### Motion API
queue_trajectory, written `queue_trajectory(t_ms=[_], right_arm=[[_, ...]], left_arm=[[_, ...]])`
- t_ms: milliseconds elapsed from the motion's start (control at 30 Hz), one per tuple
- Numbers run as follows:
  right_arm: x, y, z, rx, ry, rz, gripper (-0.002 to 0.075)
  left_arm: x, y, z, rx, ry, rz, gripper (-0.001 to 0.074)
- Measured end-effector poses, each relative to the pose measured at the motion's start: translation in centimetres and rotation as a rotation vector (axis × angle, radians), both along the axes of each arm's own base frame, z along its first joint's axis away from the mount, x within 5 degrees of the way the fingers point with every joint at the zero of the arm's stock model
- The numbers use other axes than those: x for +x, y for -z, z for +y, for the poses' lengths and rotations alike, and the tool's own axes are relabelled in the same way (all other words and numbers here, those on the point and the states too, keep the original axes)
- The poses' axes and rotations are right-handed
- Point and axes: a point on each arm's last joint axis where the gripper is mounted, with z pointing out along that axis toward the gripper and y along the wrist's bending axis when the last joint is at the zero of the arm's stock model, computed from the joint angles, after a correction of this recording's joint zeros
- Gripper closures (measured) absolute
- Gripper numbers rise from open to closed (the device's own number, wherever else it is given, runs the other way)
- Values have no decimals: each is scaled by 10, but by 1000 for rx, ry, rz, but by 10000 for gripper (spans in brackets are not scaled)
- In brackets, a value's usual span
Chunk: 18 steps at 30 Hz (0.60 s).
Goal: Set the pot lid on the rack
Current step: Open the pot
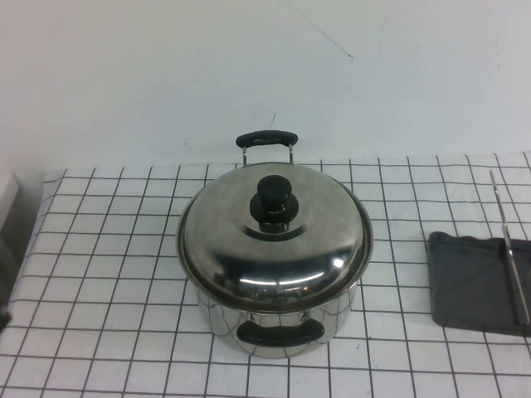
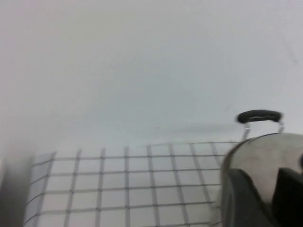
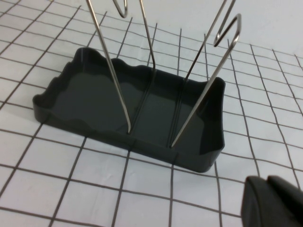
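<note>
The pot lid [image 1: 241, 240], shiny domed steel with a black knob [image 1: 273, 201], sits on the steel pot [image 1: 217, 319] in the middle of the checked cloth. The rack [image 1: 469, 282], a thin wire frame [image 1: 508, 249] on a dark grey tray, stands at the right edge. The right wrist view shows it close up [image 3: 94, 94], empty. My right gripper [image 3: 266, 183] hovers just short of the rack, fingers together and empty. My left gripper [image 2: 271, 182] is still short of the pot, to its left, fingers apart and empty. Neither gripper shows in the high view.
The pot has two black handles, one at the back [image 1: 265, 138] and one at the front [image 1: 278, 332]. A white wall [image 1: 265, 66] rises behind the table. The checked cloth [image 1: 99, 274] lies bare to the pot's left and between pot and rack.
</note>
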Motion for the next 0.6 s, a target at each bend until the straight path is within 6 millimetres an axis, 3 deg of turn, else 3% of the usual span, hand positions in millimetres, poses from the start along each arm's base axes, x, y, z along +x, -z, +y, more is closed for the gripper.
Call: queue_trajectory(t_ms=[200, 300, 600], right_arm=[[0, 0, 0, 0, 0, 0, 729], [0, 0, 0, 0, 0, 0, 729], [0, 0, 0, 0, 0, 0, 729]], left_arm=[[20, -1, -56, 13, 318, -57, 342], [36, 3, -84, 48, 403, -22, 252], [86, 19, -141, 67, 512, -33, 209]])
